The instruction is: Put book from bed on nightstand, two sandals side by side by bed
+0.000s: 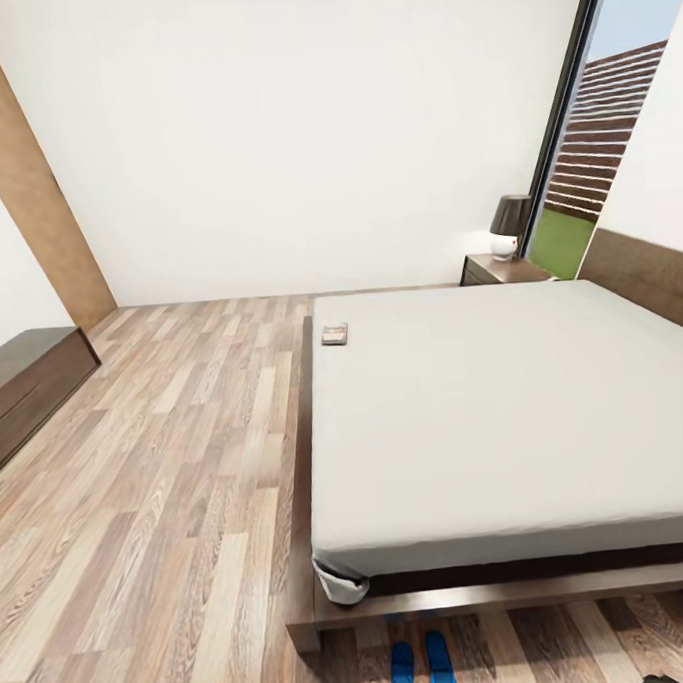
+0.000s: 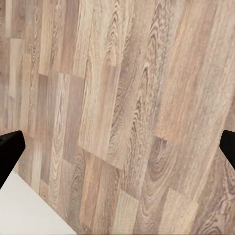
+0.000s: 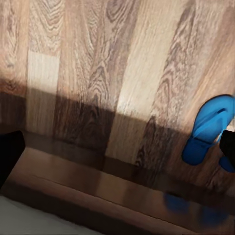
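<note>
The book (image 1: 334, 334) lies on the bed (image 1: 505, 413); two sandals (image 1: 421, 668) sit side by side on the floor (image 1: 168, 471). Both claws, left (image 2: 117, 152) and right (image 3: 117, 152), are spread, holding nothing.

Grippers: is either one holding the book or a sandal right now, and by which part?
Neither. Both wrist views show the fingers spread wide over the floor. The book lies on the bed; the sandals sit on the floor.

White wall (image 1: 301, 133) up top, wood-plank floor (image 1: 168, 471) lower left, tall window (image 1: 597, 158) upper right, lamp (image 1: 509, 227) beside it.
</note>
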### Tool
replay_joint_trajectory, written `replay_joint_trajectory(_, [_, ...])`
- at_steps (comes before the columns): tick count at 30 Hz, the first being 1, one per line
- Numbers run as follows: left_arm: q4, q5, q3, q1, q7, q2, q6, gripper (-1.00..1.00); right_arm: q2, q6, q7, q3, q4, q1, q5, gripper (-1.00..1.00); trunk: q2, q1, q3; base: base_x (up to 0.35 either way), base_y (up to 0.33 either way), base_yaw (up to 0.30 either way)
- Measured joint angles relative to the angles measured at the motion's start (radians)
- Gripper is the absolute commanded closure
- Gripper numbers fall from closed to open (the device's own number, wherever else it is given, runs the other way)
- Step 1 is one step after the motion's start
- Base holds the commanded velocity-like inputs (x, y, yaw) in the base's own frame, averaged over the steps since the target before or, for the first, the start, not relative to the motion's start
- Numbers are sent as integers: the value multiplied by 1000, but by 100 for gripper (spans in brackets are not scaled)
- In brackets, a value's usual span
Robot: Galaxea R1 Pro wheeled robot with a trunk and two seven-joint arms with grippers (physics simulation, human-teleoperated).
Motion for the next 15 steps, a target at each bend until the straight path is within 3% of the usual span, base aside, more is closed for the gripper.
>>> replay_joint_trajectory(15, [0,-1,0,0,0,0,0,-100,2,-1,-2,4,1,6,22,-100,105,-58,47,0,0,0])
